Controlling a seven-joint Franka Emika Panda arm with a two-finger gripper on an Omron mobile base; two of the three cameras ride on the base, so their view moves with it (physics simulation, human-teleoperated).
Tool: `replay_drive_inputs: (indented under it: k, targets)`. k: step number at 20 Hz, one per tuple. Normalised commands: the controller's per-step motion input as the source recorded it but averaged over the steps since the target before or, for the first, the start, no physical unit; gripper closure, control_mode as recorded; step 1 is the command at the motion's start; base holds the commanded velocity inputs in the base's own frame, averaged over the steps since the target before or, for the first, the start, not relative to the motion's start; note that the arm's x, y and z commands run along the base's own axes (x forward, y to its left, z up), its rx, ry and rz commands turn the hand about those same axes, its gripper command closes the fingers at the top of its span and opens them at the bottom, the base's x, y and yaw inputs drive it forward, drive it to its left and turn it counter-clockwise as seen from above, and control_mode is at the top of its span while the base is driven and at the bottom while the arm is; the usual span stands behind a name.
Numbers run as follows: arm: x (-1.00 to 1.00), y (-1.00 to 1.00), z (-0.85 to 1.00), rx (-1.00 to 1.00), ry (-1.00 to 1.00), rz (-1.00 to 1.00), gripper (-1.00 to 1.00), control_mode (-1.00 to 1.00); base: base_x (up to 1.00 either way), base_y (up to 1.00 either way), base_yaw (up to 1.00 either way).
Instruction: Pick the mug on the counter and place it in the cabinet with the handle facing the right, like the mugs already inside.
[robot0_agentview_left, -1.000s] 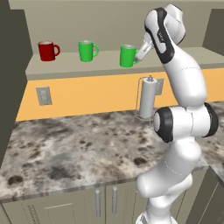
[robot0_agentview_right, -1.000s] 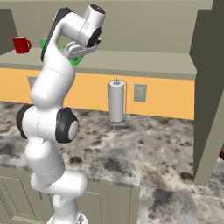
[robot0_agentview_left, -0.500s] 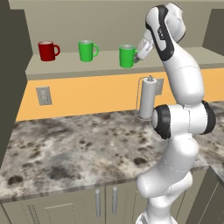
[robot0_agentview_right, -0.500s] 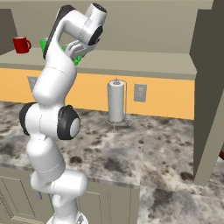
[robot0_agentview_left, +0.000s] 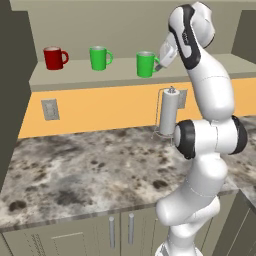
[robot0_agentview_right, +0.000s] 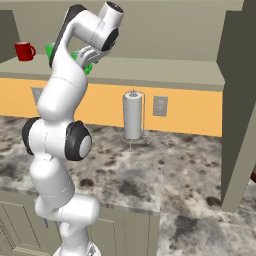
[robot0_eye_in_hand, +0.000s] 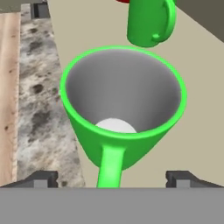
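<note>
**Pincer spread wide beside the mug on the cabinet shelf**

The pincer (robot0_eye_in_hand: 112, 177) stands with its fingers far apart, one on each side of the mug (robot0_eye_in_hand: 122, 109), gripping nothing. The mug sits upright on the shelf board of the cabinet (robot0_agentview_left: 90, 79), its handle (robot0_eye_in_hand: 109, 166) pointing back toward the hand (in the left base view the handle's side is masked by the hand). Further along the shelf stand a second green mug (robot0_agentview_left: 100, 58) and a red mug (robot0_agentview_left: 54, 57), well spaced. Bare shelf runs on past the arm to the dark side panel. Below, the counter (robot0_agentview_left: 85, 170) carries a paper towel holder (robot0_agentview_left: 168, 111) against the wall.
</note>
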Motion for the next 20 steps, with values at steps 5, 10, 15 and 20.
replay_drive_inputs:
  k: [5,10,15,20]
  targets:
    - [-0.01,-0.06,0.16,-0.03,-0.06,0.0,-1.0,-1.0,0.0,0.0,0.0]
    - [-0.15,0.0,0.04,-0.03,-0.03,-0.01,-1.0,-1.0,0.0,0.0,0.0]
    - [-0.21,-0.06,0.06,-0.02,-0.04,-0.18,-1.0,-1.0,0.0,0.0,0.0]
    - [-0.24,-0.01,0.18,0.02,-0.04,-0.3,-1.0,-1.0,0.0,0.0,0.0]
